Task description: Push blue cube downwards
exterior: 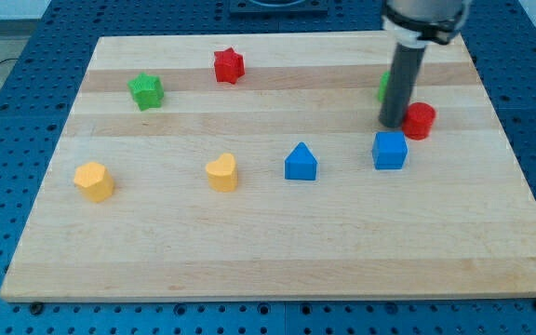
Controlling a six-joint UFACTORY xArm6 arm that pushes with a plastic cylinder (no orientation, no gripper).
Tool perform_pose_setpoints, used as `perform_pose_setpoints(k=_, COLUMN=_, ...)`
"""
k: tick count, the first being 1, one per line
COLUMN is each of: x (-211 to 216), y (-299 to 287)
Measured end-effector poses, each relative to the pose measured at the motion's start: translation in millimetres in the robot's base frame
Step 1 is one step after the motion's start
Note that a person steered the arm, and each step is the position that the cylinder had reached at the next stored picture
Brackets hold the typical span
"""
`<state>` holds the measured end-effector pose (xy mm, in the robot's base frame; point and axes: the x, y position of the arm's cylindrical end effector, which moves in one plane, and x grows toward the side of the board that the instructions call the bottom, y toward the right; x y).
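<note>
yellow blocks: a pentagon-like one (94,180) near the board's left edge and a heart-like one (221,172) lie nearest the bottom edge
blue cube (390,150): toward the right edge, mid-height, matte plastic, flat faces
my tip (394,125): just behind the cube, low near the board; a bare rod, so no pincer to spread or close
risk: an off-centre push would likely spin the cube aside
red cylinder (420,121): just right of the rod, could get nudged
green block (382,87): mostly hidden behind the rod
blue house shape (301,162): left of the cube, apart
board (277,261): pale smooth wood, banded grain
</note>
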<state>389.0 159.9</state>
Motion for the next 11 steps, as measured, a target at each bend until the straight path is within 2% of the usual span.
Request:
perform_pose_setpoints(k=2, x=15.8, y=-101.7)
perform_pose_setpoints(k=3, x=32.8, y=-81.1)
perform_pose_setpoints(k=5, x=21.1, y=-41.0)
perform_pose_setpoints(k=6, x=33.0, y=-6.0)
perform_pose_setpoints(k=7, x=79.2, y=3.0)
perform_pose_setpoints(k=8, x=99.3, y=3.0)
perform_pose_setpoints(k=10, x=91.3, y=-32.2)
perform_pose_setpoints(k=11, x=59.0, y=-32.3)
